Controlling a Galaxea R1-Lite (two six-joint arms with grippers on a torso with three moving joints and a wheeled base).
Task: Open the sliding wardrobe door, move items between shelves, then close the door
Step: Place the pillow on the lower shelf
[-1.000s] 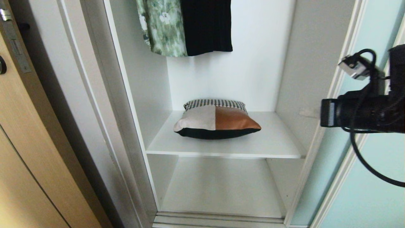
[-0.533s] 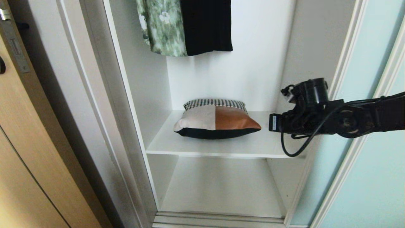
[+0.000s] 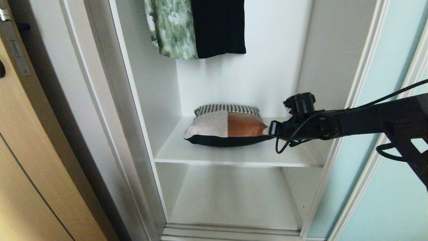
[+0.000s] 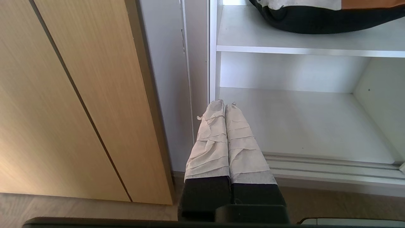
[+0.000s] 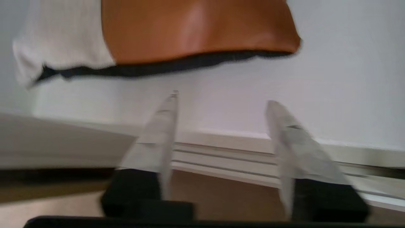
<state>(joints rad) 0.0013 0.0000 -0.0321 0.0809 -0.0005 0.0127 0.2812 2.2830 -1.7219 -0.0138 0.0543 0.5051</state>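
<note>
A home bedroom, by the look of it: a white wardrobe with clothes hanging above the right claw, a cushion on a shelf just beside it, a glass sliding door, and a wooden room door farther off.

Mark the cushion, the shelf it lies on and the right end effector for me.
cushion point(image 3: 230, 125), head view, rust-brown patch.
shelf point(image 3: 234, 154), head view, bare front strip.
right end effector point(image 5: 221, 101), right wrist view, midway between its open fingertips.
</note>
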